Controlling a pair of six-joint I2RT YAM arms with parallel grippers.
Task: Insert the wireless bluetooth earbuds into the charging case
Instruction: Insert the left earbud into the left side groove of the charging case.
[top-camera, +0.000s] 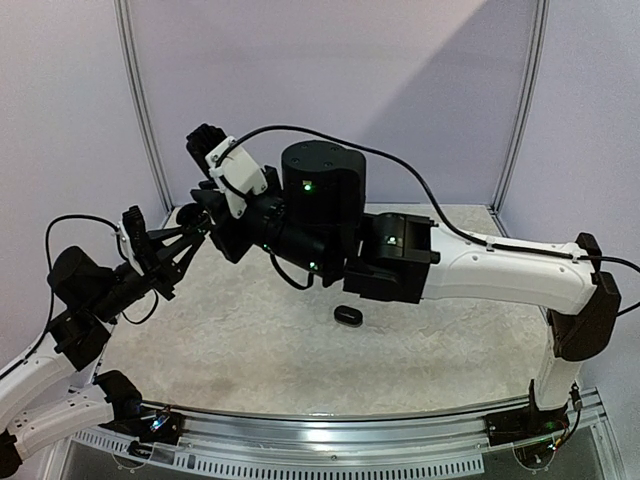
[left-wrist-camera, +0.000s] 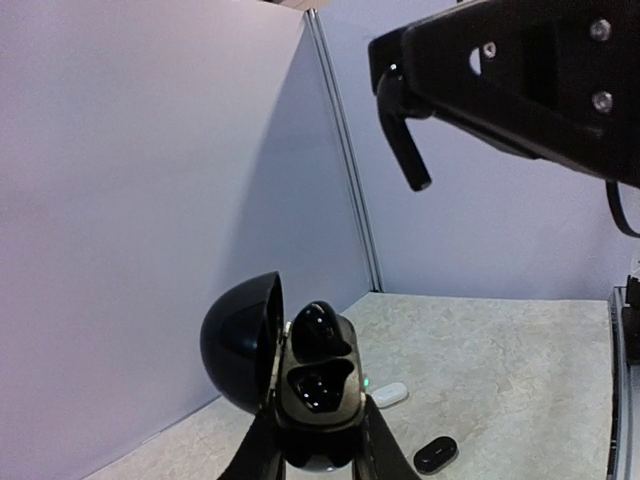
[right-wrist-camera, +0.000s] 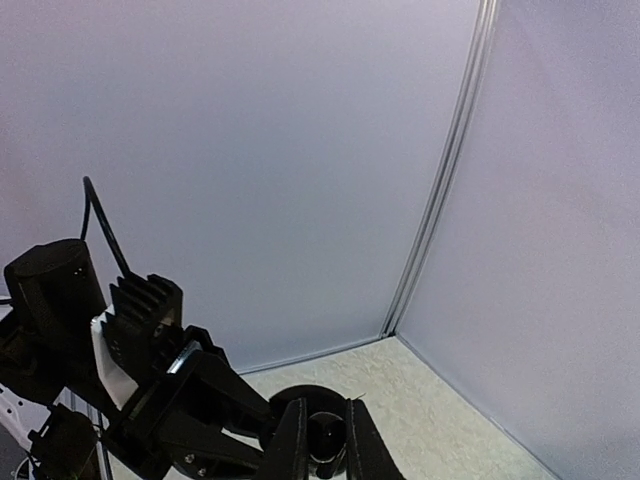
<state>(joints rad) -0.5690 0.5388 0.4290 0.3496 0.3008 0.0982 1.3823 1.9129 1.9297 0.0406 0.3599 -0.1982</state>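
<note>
Left gripper clamps the open charging case — one socket empty — below the right gripper, fingers shut on a black earbud.

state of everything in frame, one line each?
charging case: lid open, held aloft
black earbud: seated in the case
left gripper: shut on the case
right gripper: shut on a black earbud
black piece: loose on the table
white piece: loose on the table
</note>
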